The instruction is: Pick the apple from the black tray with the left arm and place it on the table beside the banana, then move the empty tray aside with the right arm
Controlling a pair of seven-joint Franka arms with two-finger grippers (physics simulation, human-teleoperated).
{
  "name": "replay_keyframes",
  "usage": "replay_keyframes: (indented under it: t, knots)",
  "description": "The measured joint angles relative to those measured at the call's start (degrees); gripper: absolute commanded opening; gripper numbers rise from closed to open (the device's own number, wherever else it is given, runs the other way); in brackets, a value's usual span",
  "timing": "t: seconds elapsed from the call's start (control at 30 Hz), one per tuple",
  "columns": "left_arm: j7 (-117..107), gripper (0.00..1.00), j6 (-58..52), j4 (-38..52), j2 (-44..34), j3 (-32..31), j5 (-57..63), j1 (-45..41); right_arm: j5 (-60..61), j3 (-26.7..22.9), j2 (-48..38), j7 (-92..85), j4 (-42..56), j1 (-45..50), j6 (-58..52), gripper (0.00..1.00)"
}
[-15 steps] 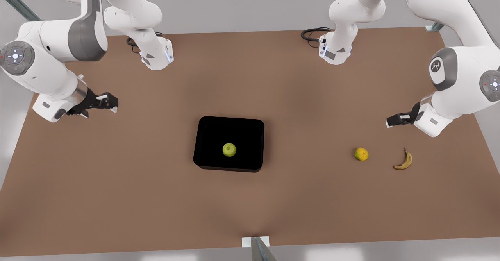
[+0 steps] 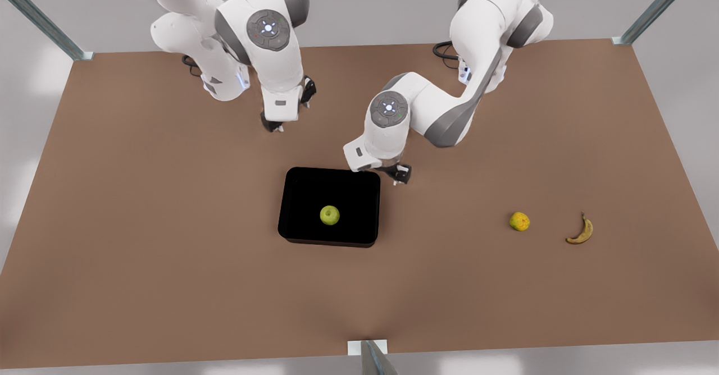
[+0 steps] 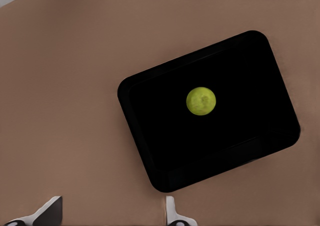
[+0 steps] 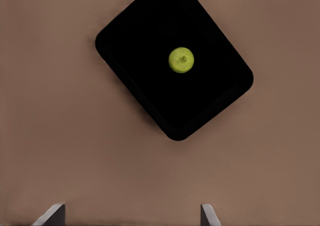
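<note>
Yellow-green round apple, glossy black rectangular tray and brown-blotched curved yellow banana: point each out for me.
yellow-green round apple (image 2: pixel 330 215): front view, centre of the fruit.
glossy black rectangular tray (image 2: pixel 303 195): front view, bare floor.
brown-blotched curved yellow banana (image 2: pixel 582 233): front view, middle of the curve.

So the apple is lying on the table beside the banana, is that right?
No. In the front view the apple lies in the black tray; the orange fruit lies beside the banana on the table. The left gripper hovers by the tray's corner, the right gripper farther back.
</note>
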Motion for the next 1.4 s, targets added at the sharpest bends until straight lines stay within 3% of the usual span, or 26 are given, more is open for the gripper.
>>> replay_keyframes:
  t: [0.07, 0.17, 0.23, 0.6, 0.87, 1.4]
  knots:
    - [-3.68, 1.0, 2.46, 0.37, 1.84, -0.88, 0.72, -1.52, -2.82, -5.46, -1.09, -1.31, 1.98, -3.41, -0.91, 1.0]
    - [-8.02, 1.0, 3.8, 3.15, 5.35, -0.75, 2.59, -2.86, -5.91, -9.83, -0.62, -4.05, 4.01, -24.74, -1.82, 1.0]
    - [-11.52, 1.0, 5.52, 7.4, 10.3, -0.97, 3.95, -3.66, -7.18, -10.66, 0.26, -5.75, 4.25, -32.7, -2.12, 1.0]
    - [-27.53, 1.0, 16.24, 9.01, 20.32, -0.65, 7.02, -6.37, -2.75, -10.82, 4.85, -10.65, 4.48, -29.9, -2.48, 1.0]
    - [-32.85, 1.0, 21.51, 9.02, 23.44, -3.52, 8.18, -6.49, -2.1, -10.7, 4.95, -12.56, 4.5, -29.81, -2.5, 1.0]
    - [-35.64, 1.0, 30.55, 12.26, 28.79, -0.35, 8.49, -6.44, -2.3, -10.61, 4.98, -14.52, 4.45, -29.64, -2.51, 1.0]
